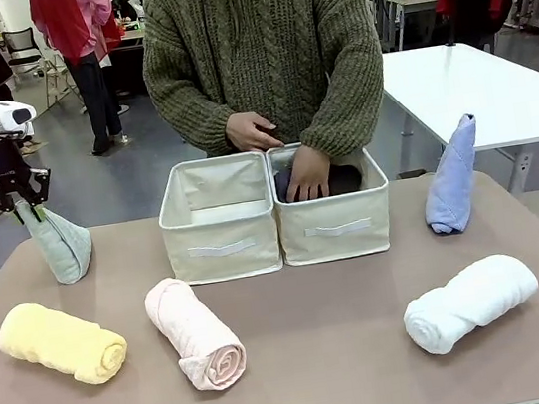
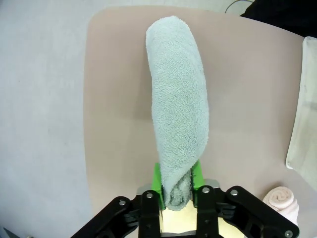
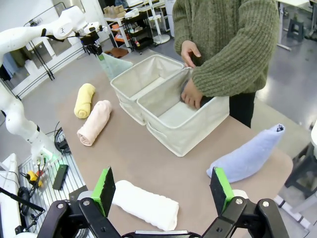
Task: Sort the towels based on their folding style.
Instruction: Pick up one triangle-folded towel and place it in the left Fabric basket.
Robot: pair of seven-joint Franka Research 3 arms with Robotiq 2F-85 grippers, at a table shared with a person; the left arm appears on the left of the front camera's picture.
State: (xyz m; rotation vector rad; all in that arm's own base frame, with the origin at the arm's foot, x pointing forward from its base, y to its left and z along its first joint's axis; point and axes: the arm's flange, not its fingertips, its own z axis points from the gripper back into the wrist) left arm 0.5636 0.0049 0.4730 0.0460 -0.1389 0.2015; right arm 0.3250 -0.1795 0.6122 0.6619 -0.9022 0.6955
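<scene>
No lettering, label, brand name, number or sign can be read anywhere in these views.

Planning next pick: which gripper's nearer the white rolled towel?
Right. Right gripper hangs open above the white rolled towel; left gripper is far off, shut on the teal towel.

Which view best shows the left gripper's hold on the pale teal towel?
The left wrist view: the pale teal towel runs up the frame, one end pinched between the green pads of the left gripper. The front view shows it side-on, farther off; the right wrist view, small and distant.
</scene>
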